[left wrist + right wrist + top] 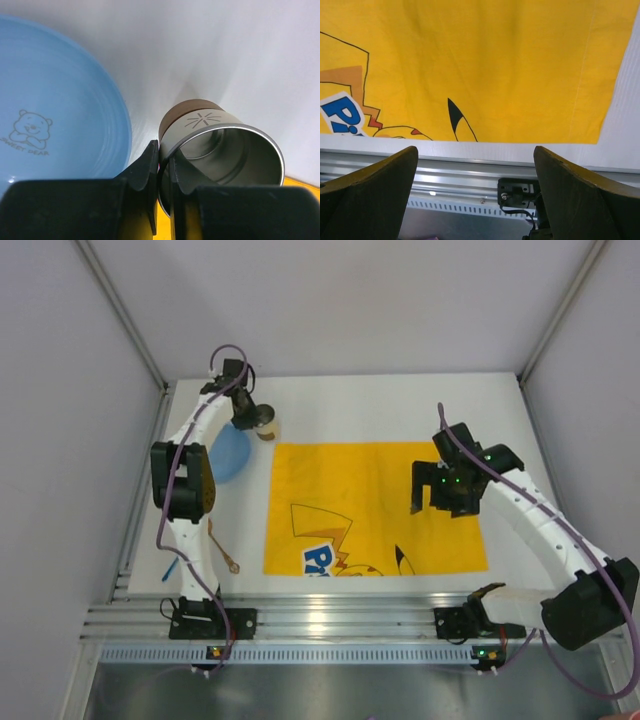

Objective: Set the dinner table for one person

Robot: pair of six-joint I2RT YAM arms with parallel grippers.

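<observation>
From above, my left gripper (252, 418) is at the cup (267, 426), far left on the dinner table (400, 405), beside the blue plate (230, 453). At my left wrist, the fingers pinch the cup's rim, one inside and one outside; I'd lift it straight and level. At my right wrist, my right gripper (475, 150) hangs wide open and empty over the yellow mat (485, 65).

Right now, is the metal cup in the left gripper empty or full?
Empty: the left wrist view looks into the metal cup, showing only bare steel inside, with the left gripper pinching its rim.
</observation>
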